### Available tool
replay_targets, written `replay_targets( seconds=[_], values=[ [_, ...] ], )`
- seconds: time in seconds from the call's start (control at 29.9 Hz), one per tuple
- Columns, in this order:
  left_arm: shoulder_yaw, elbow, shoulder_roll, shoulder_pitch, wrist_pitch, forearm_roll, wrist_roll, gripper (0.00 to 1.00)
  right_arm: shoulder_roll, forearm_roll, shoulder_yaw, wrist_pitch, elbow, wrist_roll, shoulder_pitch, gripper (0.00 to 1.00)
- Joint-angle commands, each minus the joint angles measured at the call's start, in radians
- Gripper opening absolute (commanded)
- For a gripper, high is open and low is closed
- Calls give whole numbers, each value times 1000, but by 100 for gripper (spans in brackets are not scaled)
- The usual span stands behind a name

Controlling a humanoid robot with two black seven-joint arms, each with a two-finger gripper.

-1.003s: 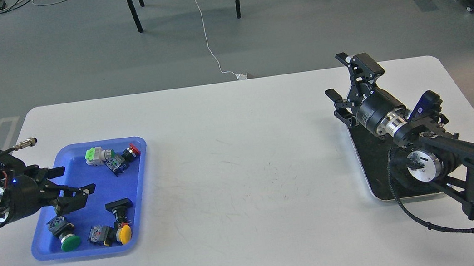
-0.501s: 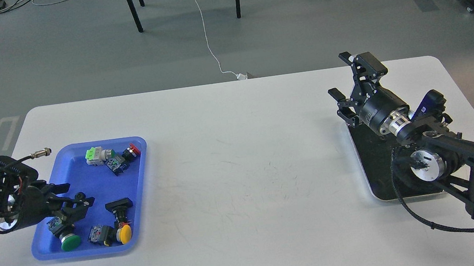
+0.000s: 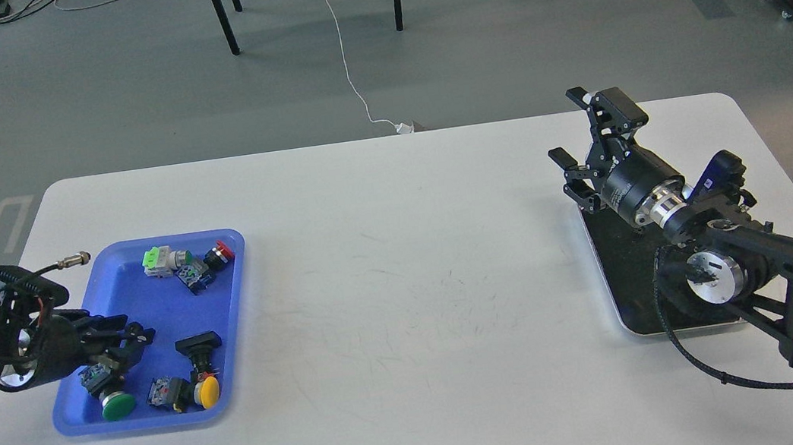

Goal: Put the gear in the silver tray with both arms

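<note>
The silver tray [image 3: 689,329] with its dark floor lies at the right of the table, partly hidden under my right arm. My right gripper [image 3: 571,126] is open and empty, above the tray's far left corner. The gear is several push-button switches in a blue tray [image 3: 138,298] at the left: a green-capped one [image 3: 116,403], a yellow-capped one [image 3: 207,388], a black one [image 3: 199,344] and a cluster at the back [image 3: 189,263]. My left gripper [image 3: 126,333] is low over the blue tray, just behind the green-capped switch, with its fingers a little apart.
The white table [image 3: 400,252] has rounded corners. A silver cable connector [image 3: 73,259] sticks up from my left wrist. Chair and table legs and a white cord [image 3: 343,53] are on the floor beyond the far edge.
My left gripper has moved a little right and nearer to me and sunk lower just behind the green-capped switch, its fingers drawing closer together. My right gripper shifted slightly right, then held still.
</note>
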Motion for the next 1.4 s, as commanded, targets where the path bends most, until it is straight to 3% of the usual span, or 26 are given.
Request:
replay_targets(
  seconds=[0.0, 0.1, 0.37, 0.6, 0.8, 1.07, 1.37],
  values=[
    [1, 6, 0, -6, 0, 0, 1, 22, 0, 0, 0, 0, 0, 0, -1, 99],
    [0, 6, 0, -13, 2, 0, 1, 12, 0, 0, 3, 0, 0, 0, -2, 99],
    [-3, -28, 0, -94, -3, -45, 1, 12, 0, 0, 6, 0, 0, 0, 1, 99],
    [0, -247, 27, -280, -122, -167, 1, 13, -3, 5, 12, 14, 10, 0, 59, 99],
    [41, -387, -23, -303, -152, -114, 1, 14, -11, 20, -6, 37, 23, 0, 229, 99],
    [156, -317, -279, -357, -210, 0, 1, 14, 34, 205, -170, 38, 12, 0, 494, 99],
    [336, -120, -546, -467, -210, 0, 1, 14, 78, 202, -227, 26, 1, 0, 505, 99]
  ],
)
